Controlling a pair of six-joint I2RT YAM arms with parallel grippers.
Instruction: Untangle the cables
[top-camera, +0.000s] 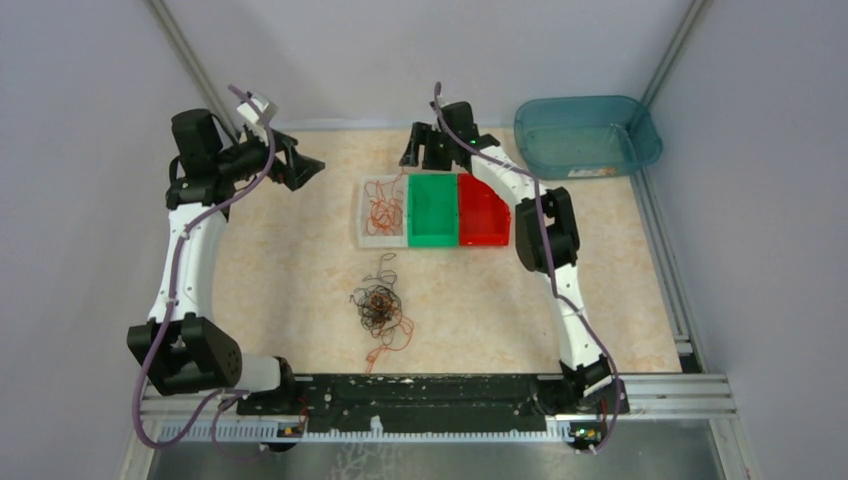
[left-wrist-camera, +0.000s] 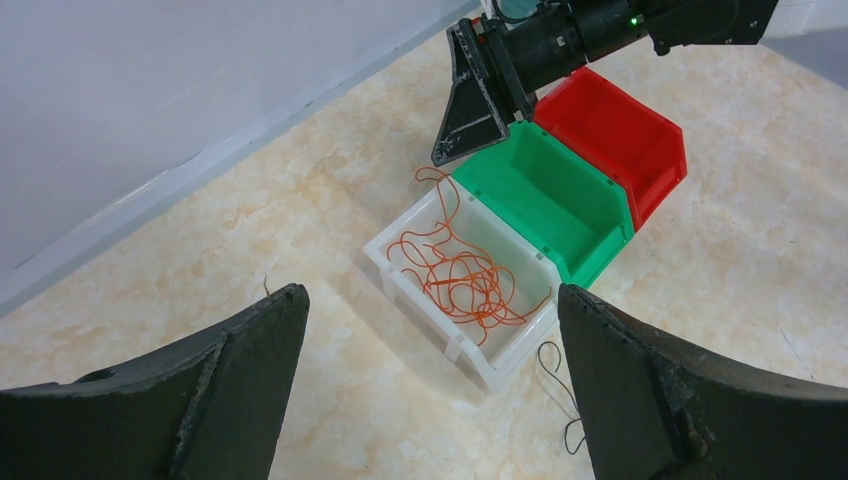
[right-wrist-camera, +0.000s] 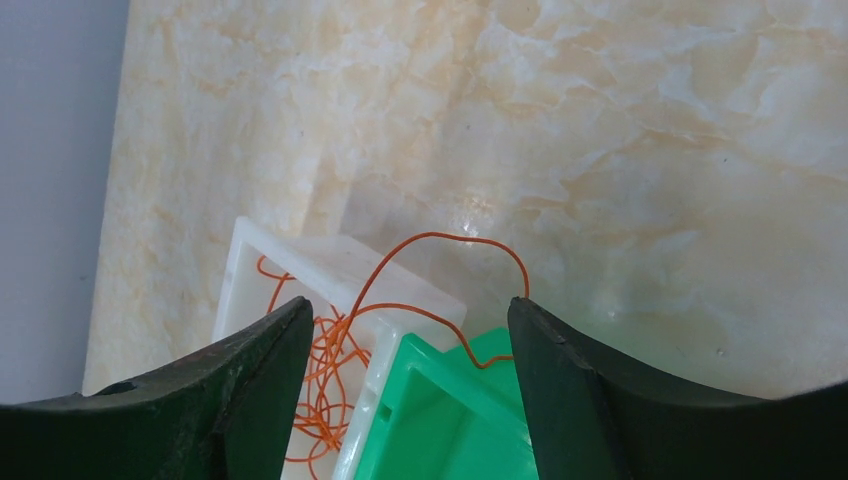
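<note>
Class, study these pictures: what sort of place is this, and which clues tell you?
Probably a robotics lab test cell: a left arm and right arm bolted to a rail at a walled table, plus a white bin, green bin, red bin and tangled cables.

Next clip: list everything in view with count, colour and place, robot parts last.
cable tangle: one heap, dark and orange, mid-table, nearer than the bins
orange cables: count unclear, in the white bin, one loop over its far rim
white bin: one, left end of the row
green bin: one, middle, empty
red bin: one, right end
teal tub: one, translucent, far right corner
table: one, beige marbled
left arm: white and black, far left, jaws open
right arm: white and black, jaws open above the bins' far edge
</note>
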